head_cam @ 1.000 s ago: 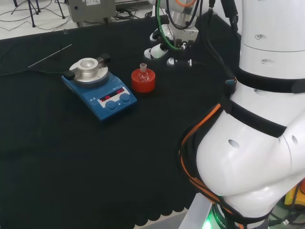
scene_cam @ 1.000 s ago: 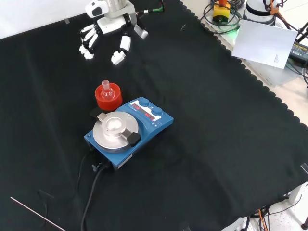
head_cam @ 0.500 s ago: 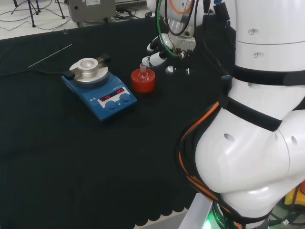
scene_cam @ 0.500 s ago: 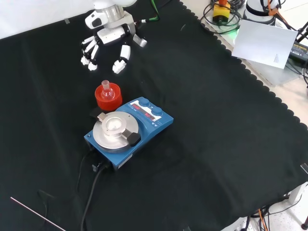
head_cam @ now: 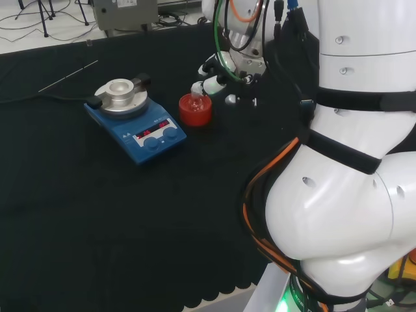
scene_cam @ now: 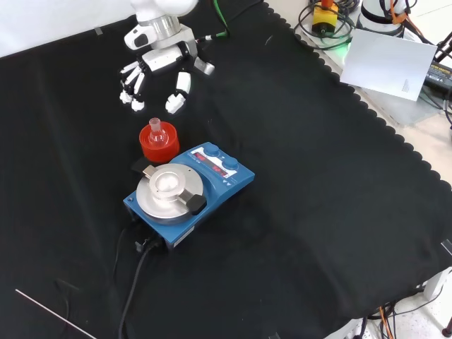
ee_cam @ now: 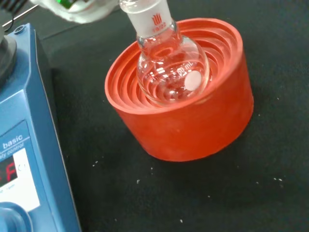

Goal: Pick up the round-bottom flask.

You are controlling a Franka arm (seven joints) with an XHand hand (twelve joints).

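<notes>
The surface [scene_cam: 318, 176] carries a blue hotplate [scene_cam: 189, 185]. At its 11 o'clock in the front view, a red ribbed stand [scene_cam: 157, 143] seats the round-bottom flask [scene_cam: 156, 133], upright. The hand [scene_cam: 159, 67] hovers at the flask's 12 o'clock, fingers spread, holding nothing. Grasp and lift remain undone.

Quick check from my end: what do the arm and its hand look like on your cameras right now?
The arm is glossy white, with rounded links parted by black bands. Orange cables run along its lower link and a green cable loops near the wrist. The hand has a white palm and white fingers with black joints.
</notes>
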